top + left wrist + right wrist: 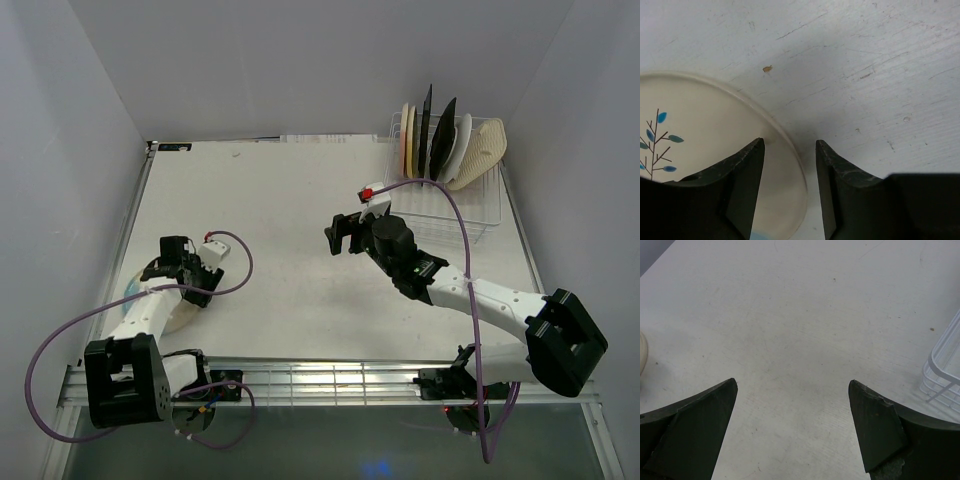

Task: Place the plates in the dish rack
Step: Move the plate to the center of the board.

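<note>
The plate (710, 120) lies flat at lower left; the left gripper (789, 144) stands open astride its rim and should next pinch and lift it toward the upper-right rack (478, 215), while the right gripper (792, 385) waits open and empty.

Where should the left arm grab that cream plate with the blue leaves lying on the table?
Probably by its rim, under the left gripper, coming from above with one finger each side. The plate lies flat on the table, so only that edge offers a hold.
</note>
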Robot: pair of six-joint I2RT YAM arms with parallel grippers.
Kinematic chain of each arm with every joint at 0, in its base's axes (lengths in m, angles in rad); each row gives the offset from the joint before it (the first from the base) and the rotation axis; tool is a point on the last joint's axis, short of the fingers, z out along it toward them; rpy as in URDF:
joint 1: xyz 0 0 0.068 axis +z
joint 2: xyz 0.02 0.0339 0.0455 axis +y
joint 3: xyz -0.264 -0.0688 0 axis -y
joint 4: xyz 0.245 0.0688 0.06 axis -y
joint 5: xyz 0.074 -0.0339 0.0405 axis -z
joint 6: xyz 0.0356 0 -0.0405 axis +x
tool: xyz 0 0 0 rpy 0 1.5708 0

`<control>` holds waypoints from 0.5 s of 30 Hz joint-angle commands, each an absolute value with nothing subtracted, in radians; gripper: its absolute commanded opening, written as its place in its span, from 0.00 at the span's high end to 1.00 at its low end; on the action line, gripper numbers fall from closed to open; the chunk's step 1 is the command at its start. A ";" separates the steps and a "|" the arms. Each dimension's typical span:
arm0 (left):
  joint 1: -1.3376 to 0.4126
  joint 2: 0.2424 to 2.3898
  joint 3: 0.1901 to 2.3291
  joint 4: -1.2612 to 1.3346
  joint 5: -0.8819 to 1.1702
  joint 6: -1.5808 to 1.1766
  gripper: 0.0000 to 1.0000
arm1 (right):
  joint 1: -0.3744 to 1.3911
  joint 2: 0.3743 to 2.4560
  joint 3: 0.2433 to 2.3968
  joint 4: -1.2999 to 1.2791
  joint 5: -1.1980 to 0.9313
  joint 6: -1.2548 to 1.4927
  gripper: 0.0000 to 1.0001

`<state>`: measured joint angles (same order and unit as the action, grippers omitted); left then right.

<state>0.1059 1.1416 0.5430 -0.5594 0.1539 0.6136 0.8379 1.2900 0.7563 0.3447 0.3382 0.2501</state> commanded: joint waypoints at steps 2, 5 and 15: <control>0.092 1.155 0.526 -0.508 0.121 0.603 0.47 | 0.841 1.261 0.775 0.382 0.359 0.236 0.02; 0.081 1.167 0.519 -0.499 0.111 0.597 0.53 | 0.839 1.261 0.775 0.382 0.360 0.236 0.02; 0.064 1.170 0.492 -0.445 0.043 0.594 0.73 | 0.839 1.264 0.773 0.383 0.361 0.235 0.02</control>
<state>0.0628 1.1633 0.5175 -0.4660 0.0731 0.5964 0.8379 1.2900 0.7563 0.3450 0.3386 0.2501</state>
